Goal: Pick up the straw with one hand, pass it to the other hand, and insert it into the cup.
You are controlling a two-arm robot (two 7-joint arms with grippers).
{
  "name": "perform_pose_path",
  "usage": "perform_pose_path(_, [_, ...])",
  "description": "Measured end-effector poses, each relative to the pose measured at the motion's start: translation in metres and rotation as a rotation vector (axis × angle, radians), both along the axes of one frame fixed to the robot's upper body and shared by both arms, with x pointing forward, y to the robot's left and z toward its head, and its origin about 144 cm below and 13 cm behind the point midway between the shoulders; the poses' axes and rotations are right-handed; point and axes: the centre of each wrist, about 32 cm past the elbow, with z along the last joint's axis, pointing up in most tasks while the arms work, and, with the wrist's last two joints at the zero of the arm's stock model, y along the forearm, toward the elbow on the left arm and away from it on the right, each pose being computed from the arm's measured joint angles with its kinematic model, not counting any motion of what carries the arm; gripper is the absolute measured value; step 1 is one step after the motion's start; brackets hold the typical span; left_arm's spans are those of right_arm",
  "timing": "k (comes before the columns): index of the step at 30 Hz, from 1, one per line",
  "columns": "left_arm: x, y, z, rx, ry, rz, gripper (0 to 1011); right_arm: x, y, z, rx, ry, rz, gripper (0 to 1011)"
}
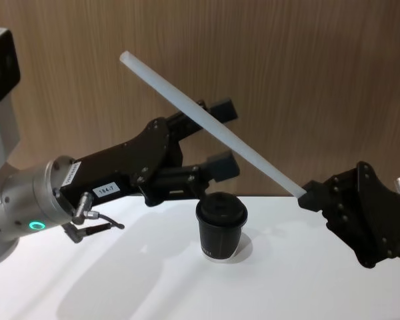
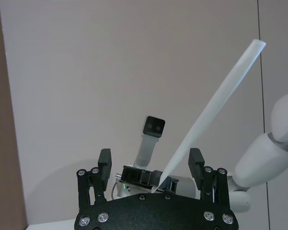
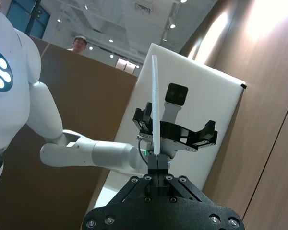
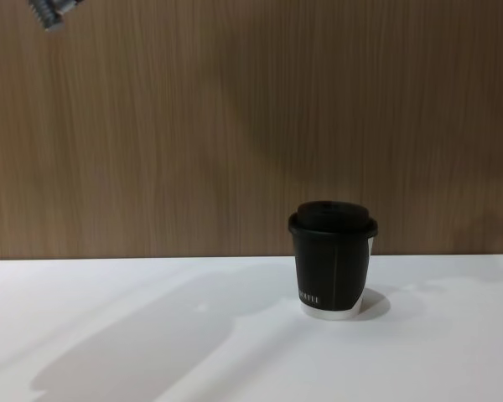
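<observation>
Straw (image 1: 160, 85) slants in the air above the table (image 1: 153, 287), its low end pinched in the closed right gripper (image 1: 309, 195). The left gripper (image 1: 221, 139) is spread open, a finger either side of the straw's middle. The cup (image 1: 221, 227) stands below, lid on.

This looks like an office or showroom corner set up as a robot test booth. A plain white counter (image 4: 84, 335) has a wood-panelled wall (image 4: 151, 109) right behind it, and high above the counter is an exposed ceiling (image 3: 110, 19) with recessed spotlights (image 3: 171, 26).
</observation>
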Motion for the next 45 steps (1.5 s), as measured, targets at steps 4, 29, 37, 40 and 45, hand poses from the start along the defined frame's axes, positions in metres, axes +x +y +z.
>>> perform_pose_path(4, [0.002,-0.003,0.001,-0.005,0.004,-0.014,1003,0.000,0.000,0.000,0.000,0.000,0.000,1])
perform_pose_path(29, [0.009,-0.010,0.004,0.005,-0.021,-0.079,1003,0.000,0.000,0.000,0.000,0.000,0.000,1])
perform_pose_path(37, [0.010,-0.005,0.004,0.019,-0.037,-0.065,1003,0.000,0.000,0.000,0.000,0.000,0.000,1])
perform_pose_path(40, [0.010,-0.003,0.003,0.023,-0.043,-0.058,1003,0.000,0.000,0.000,0.000,0.000,0.000,1])
perform_pose_path(45, [0.011,-0.001,0.003,0.025,-0.051,-0.050,1003,0.000,0.000,0.000,0.000,0.000,0.000,1])
